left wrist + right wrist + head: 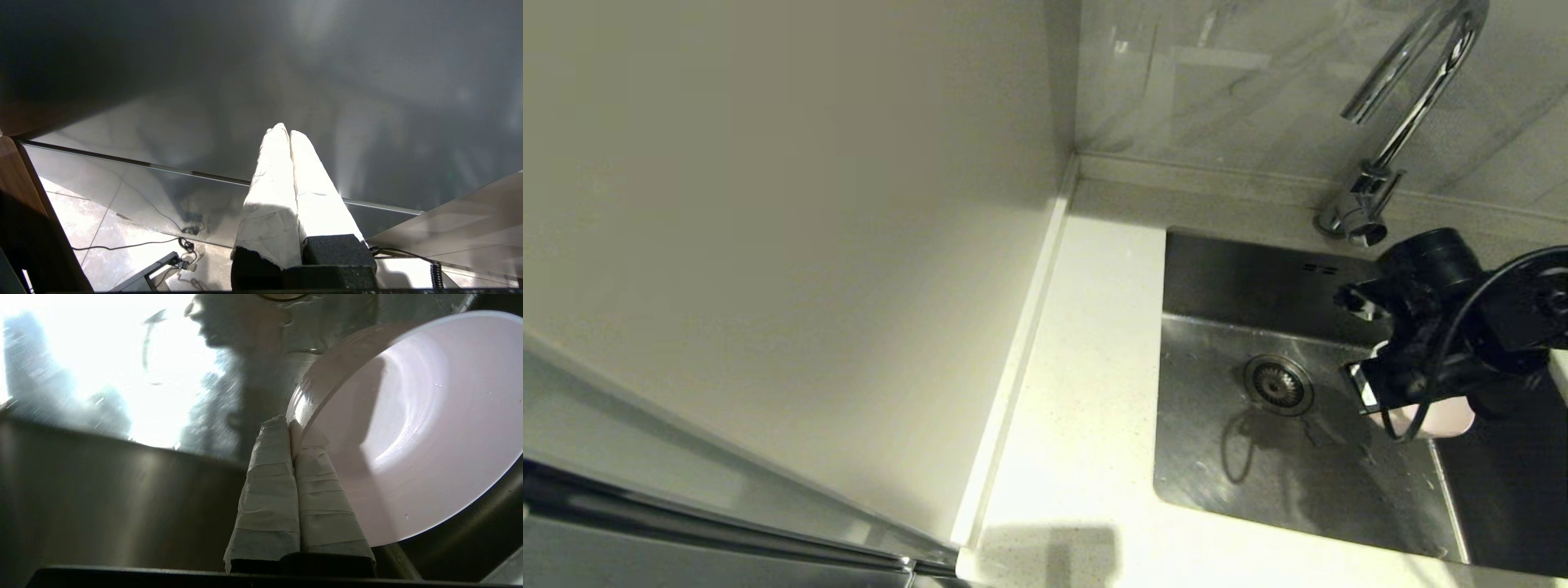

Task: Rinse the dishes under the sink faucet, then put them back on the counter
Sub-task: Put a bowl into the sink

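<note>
Right wrist view shows the pink bowl (412,428) tilted on edge over the steel sink (102,490), its rim pinched between the taped fingers (265,498) of the right hand (291,424), one finger outside the wall and one inside. From the head view the bowl (1450,418) peeks out pale below the dark right arm, over the right part of the sink (1258,482), right of the round drain (1278,384) and well below the spout of the faucet (1401,98). Two small overflow slots (1320,267) sit high on the back wall of the basin. The chrome faucet rises from the ledge behind the sink and curves back over it.

Left of the sink runs a strip of white speckled table (1086,392), ending at a low raised edge against a plain cream wall panel (768,204). Behind the faucet is a pale marbled backsplash (1241,90).

The left hand (289,132) hangs away from the sink, its taped fingers pressed together on nothing, with a dark glossy panel (286,73) ahead and tiled floor (102,220) with cables below.
</note>
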